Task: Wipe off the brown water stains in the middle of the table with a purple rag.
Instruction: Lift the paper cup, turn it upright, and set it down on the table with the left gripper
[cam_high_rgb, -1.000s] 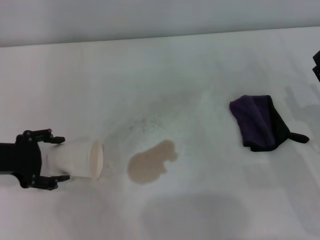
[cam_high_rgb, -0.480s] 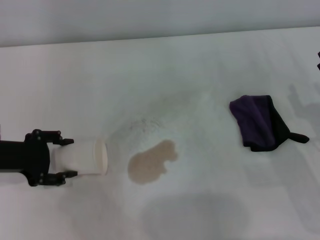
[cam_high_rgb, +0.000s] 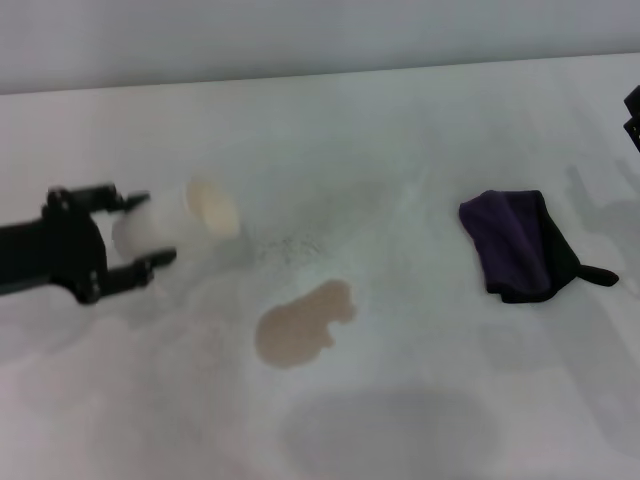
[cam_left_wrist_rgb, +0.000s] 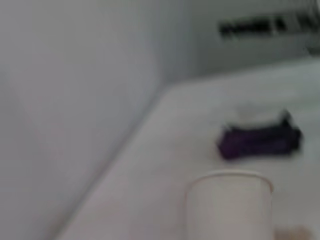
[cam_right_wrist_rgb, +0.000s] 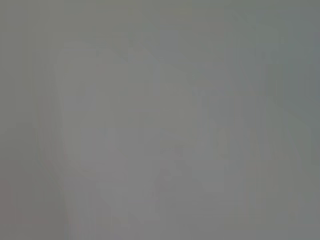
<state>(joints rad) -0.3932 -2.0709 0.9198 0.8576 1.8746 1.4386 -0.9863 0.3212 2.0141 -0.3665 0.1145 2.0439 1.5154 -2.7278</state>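
Leftmost, the left gripper (cam_high_rgb: 140, 243) has its fingers clamped around a white paper cup (cam_high_rgb: 180, 222), lifted and tilted, mouth pointing toward the centre. Just beyond the fingertips and nearer the robot, the brown water stains (cam_high_rgb: 303, 323) lie as one tan puddle on the table (cam_high_rgb: 400, 120). Well apart from those fingers, farther right, the purple rag (cam_high_rgb: 518, 245) rests crumpled and untouched. The right gripper (cam_high_rgb: 633, 120) barely shows at the edge; it is open. Clearing the cup well aside seems wise, so that wiping has room.
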